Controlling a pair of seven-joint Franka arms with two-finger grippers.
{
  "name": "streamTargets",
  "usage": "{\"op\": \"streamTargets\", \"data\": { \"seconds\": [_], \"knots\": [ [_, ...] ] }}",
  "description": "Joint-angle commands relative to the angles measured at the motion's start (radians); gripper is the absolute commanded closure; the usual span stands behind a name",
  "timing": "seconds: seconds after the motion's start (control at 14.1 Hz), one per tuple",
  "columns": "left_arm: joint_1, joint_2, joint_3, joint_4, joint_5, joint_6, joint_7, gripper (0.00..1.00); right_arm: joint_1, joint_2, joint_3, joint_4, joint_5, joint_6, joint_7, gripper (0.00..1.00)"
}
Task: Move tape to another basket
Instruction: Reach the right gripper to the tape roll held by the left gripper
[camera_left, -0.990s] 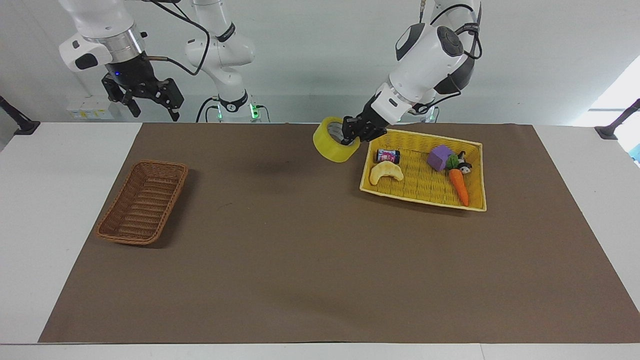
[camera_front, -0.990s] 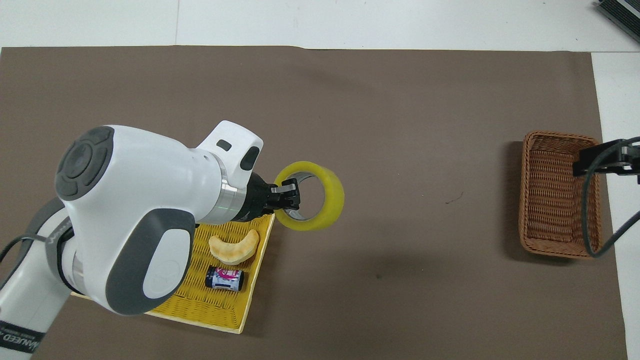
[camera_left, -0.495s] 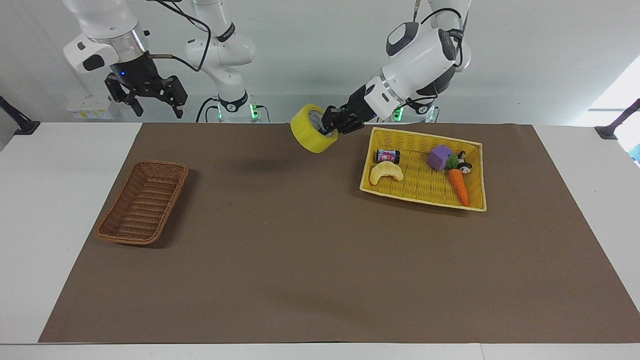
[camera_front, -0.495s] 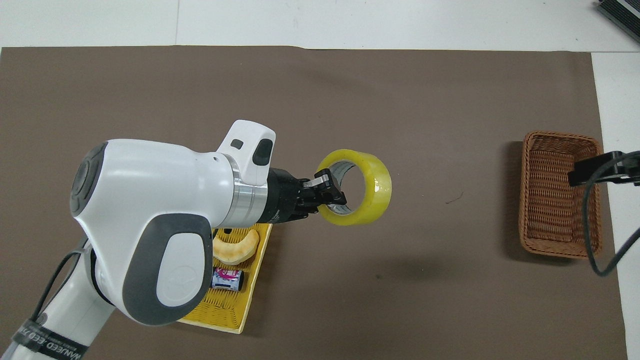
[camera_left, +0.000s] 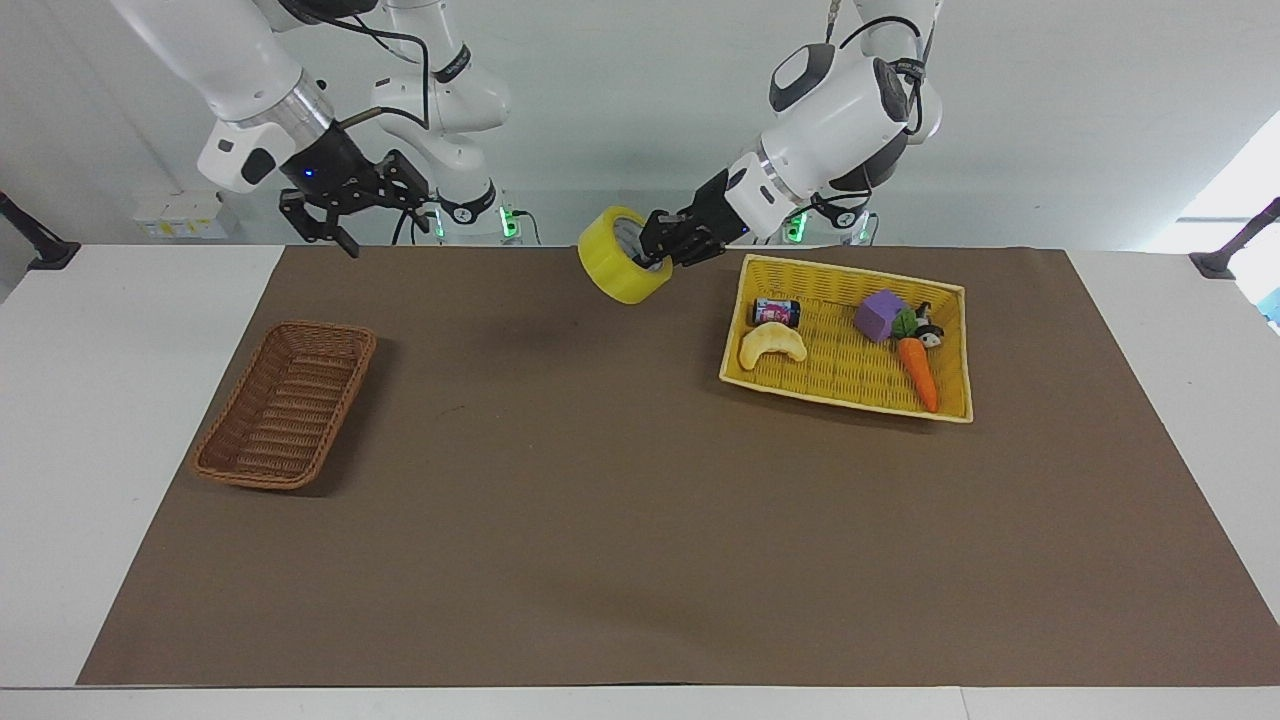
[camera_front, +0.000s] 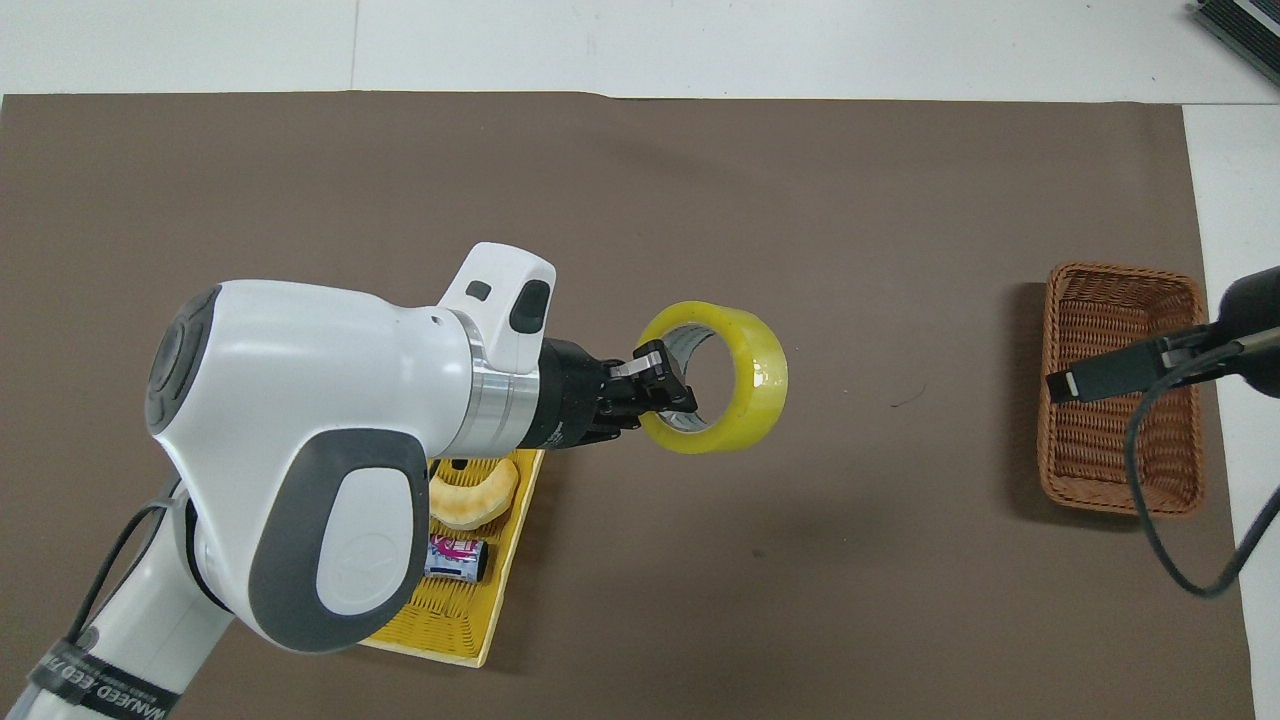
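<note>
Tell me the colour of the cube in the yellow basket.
Purple cube; clearest in the facing view.

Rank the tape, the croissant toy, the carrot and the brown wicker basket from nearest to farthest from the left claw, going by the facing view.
1. Tape: gripped in the left claw, up over the mat.
2. Croissant toy: in the yellow basket, at its end nearer the table's middle.
3. Carrot: same basket, toward the left arm's end.
4. Brown wicker basket: at the right arm's end.
</note>
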Motion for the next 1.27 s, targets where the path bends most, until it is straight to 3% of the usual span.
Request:
{"op": "streamTargets", "data": {
  "seconds": [0.0,0.21,0.42,0.71,0.92,1.13,1.2],
  "knots": [
    [-0.007,-0.011,0.005,-0.002,-0.018,0.001,-0.008,1.0,0.011,-0.036,0.004,-0.064,0.17,0.051,0.072,0.0],
    [-0.007,-0.012,0.005,-0.002,-0.018,-0.001,-0.008,1.0,0.063,-0.03,0.004,-0.07,0.319,0.109,0.247,0.0],
    [-0.007,-0.015,0.006,-0.011,-0.018,-0.012,-0.004,1.0,0.187,-0.002,0.004,-0.079,0.393,0.27,0.358,0.0],
    [-0.007,-0.015,0.006,-0.011,-0.018,-0.012,-0.004,1.0,0.24,0.009,0.004,-0.1,0.416,0.349,0.352,0.0],
    [-0.007,-0.017,0.006,-0.011,-0.018,-0.013,-0.004,1.0,0.24,-0.008,0.004,-0.152,0.399,0.365,0.201,0.0],
    [-0.007,-0.017,0.006,-0.011,-0.018,-0.013,-0.004,1.0,0.263,-0.01,0.004,-0.168,0.398,0.425,0.191,0.0],
    [-0.007,-0.017,0.006,-0.011,-0.017,-0.013,-0.004,1.0,0.264,-0.01,0.004,-0.169,0.398,0.427,0.189,0.16]
  ]
}}
